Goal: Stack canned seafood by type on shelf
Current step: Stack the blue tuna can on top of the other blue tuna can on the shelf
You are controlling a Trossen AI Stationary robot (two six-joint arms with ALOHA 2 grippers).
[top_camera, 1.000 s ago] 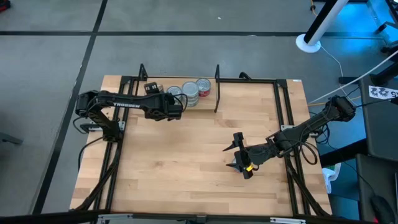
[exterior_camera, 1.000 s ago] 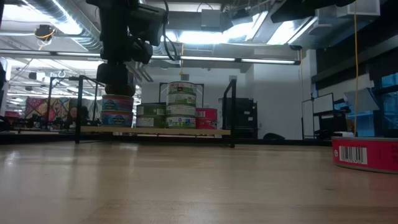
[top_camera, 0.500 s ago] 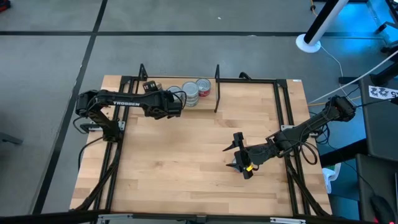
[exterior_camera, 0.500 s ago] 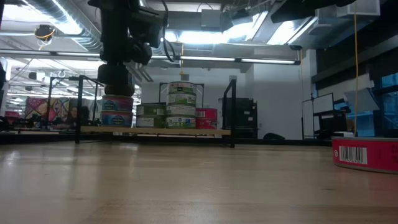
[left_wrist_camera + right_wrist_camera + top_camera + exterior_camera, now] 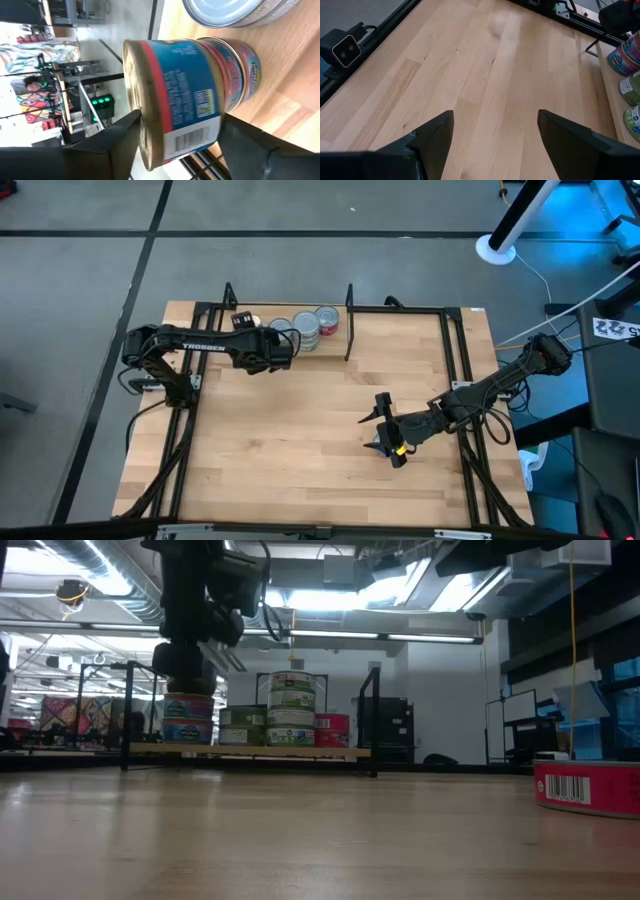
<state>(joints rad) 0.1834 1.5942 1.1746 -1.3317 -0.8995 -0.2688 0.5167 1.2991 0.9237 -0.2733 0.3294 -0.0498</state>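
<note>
Since a second ago, we see the left tool (image 5: 283, 346) barely shift at the shelf's (image 5: 250, 751) left end, its jaws now loosened around the top blue-labelled can (image 5: 185, 100) of a three-can stack (image 5: 189, 718); we cannot tell whether the fingers touch it. Green cans (image 5: 291, 708) and a red one (image 5: 332, 729) fill the shelf rightward to the black upright (image 5: 374, 720). Our right tool (image 5: 386, 430) hangs open over the wide bare counter (image 5: 300, 440), well apart. Another red can (image 5: 588, 786) sits near the counter's right edge.
</note>
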